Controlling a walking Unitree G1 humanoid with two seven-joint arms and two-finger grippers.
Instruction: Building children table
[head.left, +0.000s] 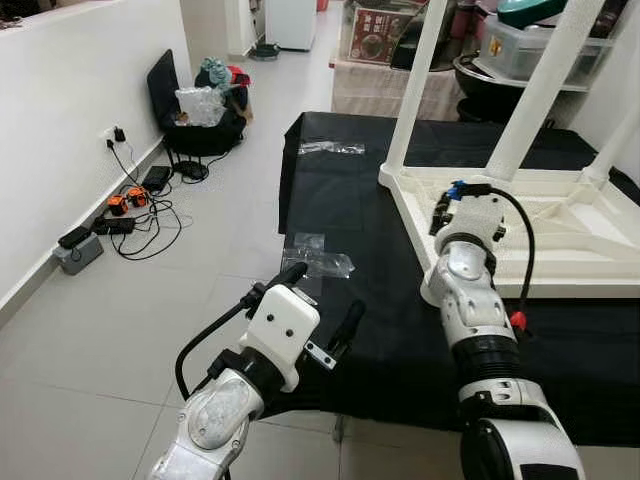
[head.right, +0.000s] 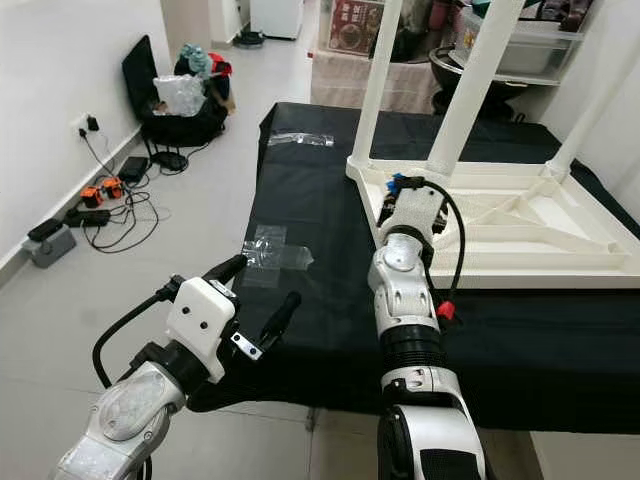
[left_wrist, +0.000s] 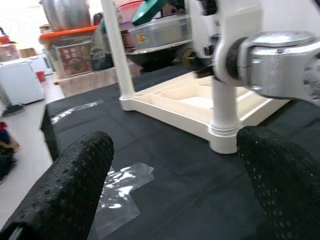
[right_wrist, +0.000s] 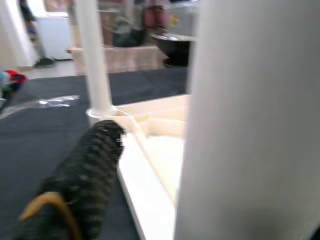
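Assembly status: the white children's table (head.right: 520, 235) lies upside down on a black cloth (head.right: 320, 210), legs pointing up. It sits directly ahead of the right gripper (head.left: 452, 196) and well off to the right of the left gripper (head.left: 320, 300).

Right gripper: positioned at the near corner of the inverted tabletop, against the nearest leg (right_wrist: 250, 115), which stands just beside one black finger (right_wrist: 85, 175) in the right wrist view. Whether the fingers clamp the leg or merely flank it cannot be told.

Left gripper: hovers over the near edge of the cloth with its fingers (left_wrist: 70, 185) spread wide and nothing between them. A strip of clear tape (head.right: 275, 250) lies on the cloth just ahead of it.

Handling notes: the table appears to be moulded plastic, so probably light, rigid and smooth-surfaced. The round legs may slip or rotate in a two-finger grip. Take hold low on a leg, near its socket, or on the ribbed rim of the tabletop, where leverage on the joint is smallest.
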